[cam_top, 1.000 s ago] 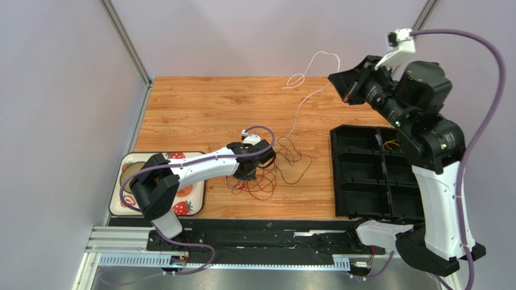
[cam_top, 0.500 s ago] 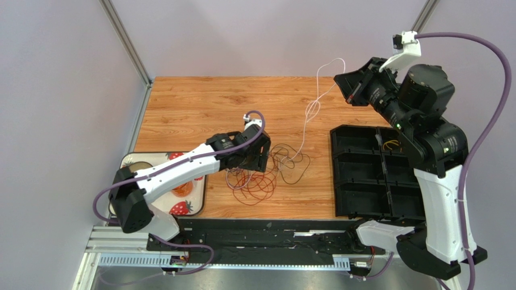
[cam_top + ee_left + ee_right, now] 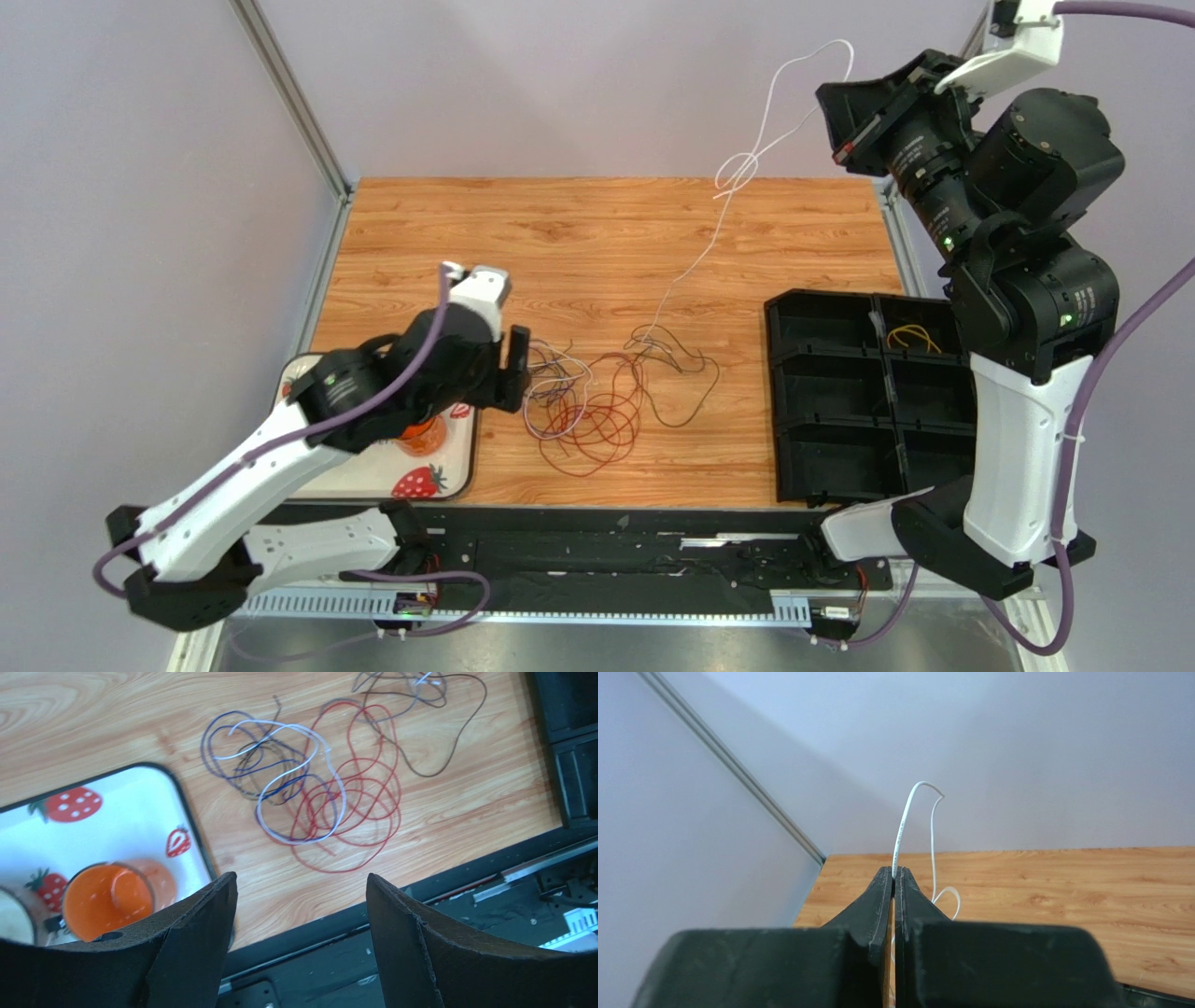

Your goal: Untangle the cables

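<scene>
Lifted higher now, black right claw point(image 3: 846, 133) pinching thin white wire point(image 3: 725, 179), probably drawn almost clear of red, blue and dark wire tangle point(image 3: 603, 406); black left claw point(image 3: 516, 367) backed off, spread, empty.

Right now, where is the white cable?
On the right in the top view: the white cable, pinched in the raised right gripper, slants down left to the tangled pile in the middle of the table.

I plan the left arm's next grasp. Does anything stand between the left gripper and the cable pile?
Nothing visible does. The left gripper is open, and only bare table lies between it and the cables. The tray sits off to the side, clear of that path.
</scene>
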You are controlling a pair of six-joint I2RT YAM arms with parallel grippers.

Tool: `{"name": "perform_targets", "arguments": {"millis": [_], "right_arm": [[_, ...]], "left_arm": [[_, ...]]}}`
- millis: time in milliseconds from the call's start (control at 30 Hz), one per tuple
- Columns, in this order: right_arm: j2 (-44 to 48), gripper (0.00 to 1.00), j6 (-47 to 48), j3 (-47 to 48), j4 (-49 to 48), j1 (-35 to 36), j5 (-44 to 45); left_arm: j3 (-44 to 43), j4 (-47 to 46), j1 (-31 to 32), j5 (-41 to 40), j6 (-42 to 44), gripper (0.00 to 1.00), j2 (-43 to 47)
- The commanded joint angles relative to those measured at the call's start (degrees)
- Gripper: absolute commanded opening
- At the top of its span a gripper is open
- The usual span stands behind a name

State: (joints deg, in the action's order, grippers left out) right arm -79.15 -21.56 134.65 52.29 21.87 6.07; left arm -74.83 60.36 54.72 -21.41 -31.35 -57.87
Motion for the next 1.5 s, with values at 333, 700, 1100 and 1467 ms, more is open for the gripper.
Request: {"name": "perform_targets", "arguments": {"millis": [333, 700, 1100, 1467], "right_arm": [[8.7, 0.0, -14.3, -15.8, -50.3, -0.6, 16.2], [12.8, 0.0, -11.0, -26.9, -67.6, -1.2, 18.7], [12.2, 0.0, -22.6, -19.8, -43.3, -2.4, 9.1], [18.0, 0.0, -9.1, -28.1, -27.3, -2.3, 16.2]], "left_arm": [[17.1, -3.3, -0.1, -7.2, 2.5, 0.85, 26.3], [17.1, -3.1, -0.1, -6.4, 3.1, 0.85, 23.7], [20.4, -24.5, -0.1, 9.0, 1.4, 0.81, 15.1], [5.3, -21.4, -0.1, 11.6, 3.1, 0.68, -6.4]]}}
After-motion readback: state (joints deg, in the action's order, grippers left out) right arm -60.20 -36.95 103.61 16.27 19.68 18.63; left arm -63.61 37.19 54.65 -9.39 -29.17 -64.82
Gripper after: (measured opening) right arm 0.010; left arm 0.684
